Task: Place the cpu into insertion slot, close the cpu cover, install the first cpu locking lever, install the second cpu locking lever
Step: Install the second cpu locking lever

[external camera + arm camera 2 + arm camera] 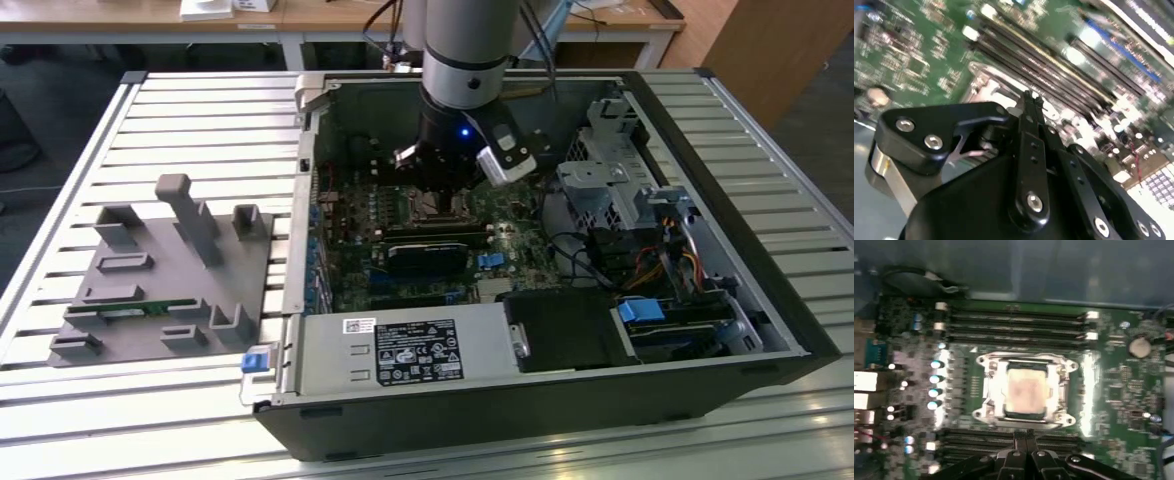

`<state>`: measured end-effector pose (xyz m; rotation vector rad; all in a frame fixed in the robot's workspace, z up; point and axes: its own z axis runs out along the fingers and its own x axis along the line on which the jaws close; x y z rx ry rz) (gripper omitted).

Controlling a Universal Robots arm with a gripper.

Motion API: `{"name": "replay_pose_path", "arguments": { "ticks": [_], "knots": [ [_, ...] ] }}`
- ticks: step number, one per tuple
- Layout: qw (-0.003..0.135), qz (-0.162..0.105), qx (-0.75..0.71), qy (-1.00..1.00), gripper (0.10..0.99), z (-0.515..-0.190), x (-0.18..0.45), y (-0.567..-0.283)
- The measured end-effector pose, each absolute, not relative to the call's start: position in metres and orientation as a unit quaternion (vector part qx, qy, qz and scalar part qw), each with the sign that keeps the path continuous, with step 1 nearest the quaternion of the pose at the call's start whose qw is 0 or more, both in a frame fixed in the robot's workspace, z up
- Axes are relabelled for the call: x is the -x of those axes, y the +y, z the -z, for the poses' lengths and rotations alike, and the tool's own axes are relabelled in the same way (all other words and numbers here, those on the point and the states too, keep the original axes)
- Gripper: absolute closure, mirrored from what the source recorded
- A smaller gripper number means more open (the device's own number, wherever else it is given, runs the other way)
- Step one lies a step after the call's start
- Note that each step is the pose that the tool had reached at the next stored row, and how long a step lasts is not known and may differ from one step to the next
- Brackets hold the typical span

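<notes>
1. An open computer case (747,300) lies on a slatted metal worktop (80,150), its green motherboard (527,235) facing up.
2. The robot arm (467,50) reaches down into the case, the pincer (441,195) low over the board's middle.
3. In the first wrist view, the cpu (1026,390) sits flat in the slot (1026,416), its pale metal top showing.
4. The cover (989,390) seems to lie closed around the cpu as a silvery frame, though glare makes this hard to confirm.
5. The pincer (1026,440) has its black fingers (1030,107) drawn together, tips meeting, with nothing held; it hangs just beside the slot's edge.
6. Rows of dark memory slots (1019,322) run on two opposite sides of the slot.
7. On the exterior view's left, a grey parts holder (167,275) rests on the worktop beside the case.
</notes>
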<state>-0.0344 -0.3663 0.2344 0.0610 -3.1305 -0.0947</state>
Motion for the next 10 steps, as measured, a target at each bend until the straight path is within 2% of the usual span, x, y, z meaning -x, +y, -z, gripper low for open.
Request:
{"name": "replay_pose_path", "arguments": {
  "ticks": [10],
  "knots": [
    [0.005, 0.041, -0.019, -0.999, 0.98, -0.2292, 0.0455, -0.3701]
  ]
}}
